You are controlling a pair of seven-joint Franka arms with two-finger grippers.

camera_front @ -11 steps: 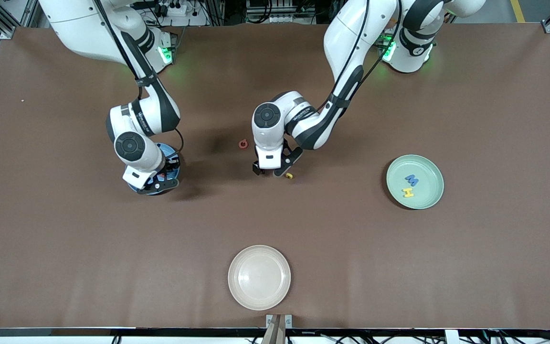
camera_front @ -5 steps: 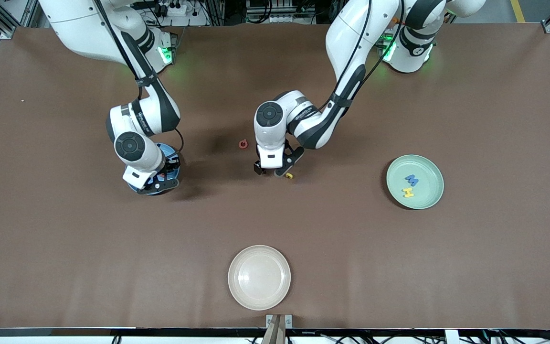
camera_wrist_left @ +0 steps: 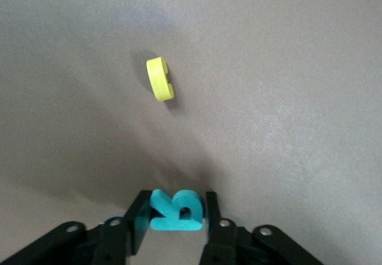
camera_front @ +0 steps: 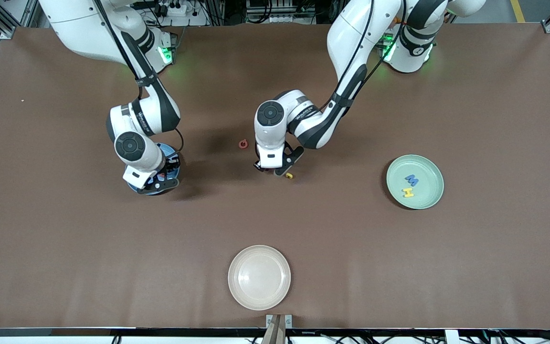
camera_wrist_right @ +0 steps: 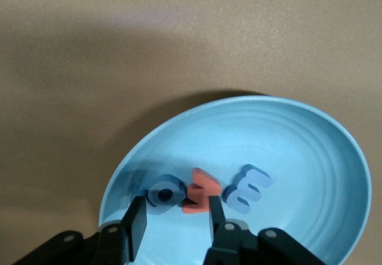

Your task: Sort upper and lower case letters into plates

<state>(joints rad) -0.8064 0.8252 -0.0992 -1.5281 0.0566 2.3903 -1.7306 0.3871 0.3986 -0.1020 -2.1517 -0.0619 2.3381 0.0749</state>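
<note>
My left gripper (camera_wrist_left: 177,212) clamps a teal foam letter (camera_wrist_left: 174,208); right gripper (camera_wrist_right: 173,220), jaws open, over the matte blue plate (camera_wrist_right: 310,157); five letters plated, two remain on the counter (camera_front: 399,263).

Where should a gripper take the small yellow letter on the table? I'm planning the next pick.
The yellow letter stands on edge on the table. Come from straight above and pinch its two flat faces, since those are the parallel sides it offers.
</note>
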